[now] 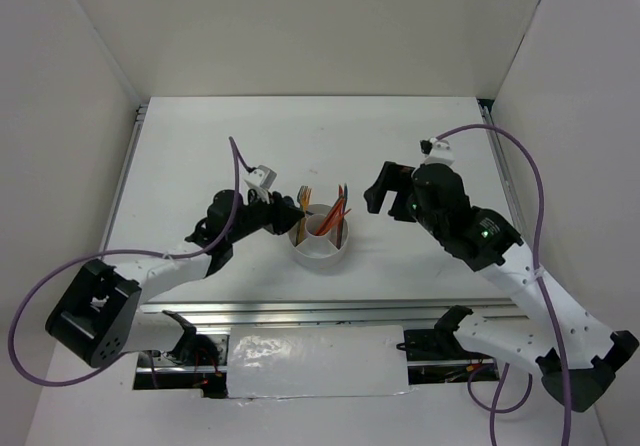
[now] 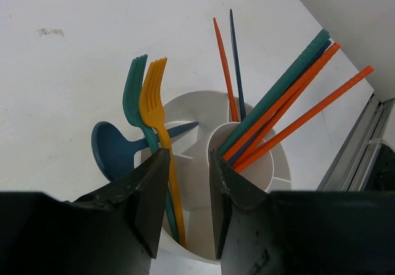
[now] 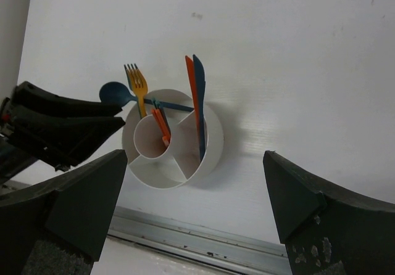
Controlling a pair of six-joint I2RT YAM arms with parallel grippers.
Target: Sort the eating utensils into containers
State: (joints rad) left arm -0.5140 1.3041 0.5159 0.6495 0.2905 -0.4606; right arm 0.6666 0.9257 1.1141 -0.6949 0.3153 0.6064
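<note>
The round white holder (image 1: pixel 322 256) stands mid-table with all the utensils in it. In the left wrist view a teal fork (image 2: pixel 133 90) and a yellow fork (image 2: pixel 153 96) share one compartment. A blue spoon (image 2: pixel 114 151) leans out over the holder's rim (image 2: pixel 197 99). Orange and teal chopsticks (image 2: pixel 290 102) stand in the round centre cup. A thin orange piece and a dark blue one (image 2: pixel 227 65) stand behind. My left gripper (image 2: pixel 188 164) is open and empty at the holder's left rim, beside the fork handles. My right gripper (image 3: pixel 195 155) is wide open and empty, above and to the right of the holder (image 3: pixel 213 145).
A metal rail (image 1: pixel 300 311) runs along the table's near edge, just in front of the holder, and also shows in the right wrist view (image 3: pixel 185 235). White walls enclose the table on three sides. Purple cables trail from both arms.
</note>
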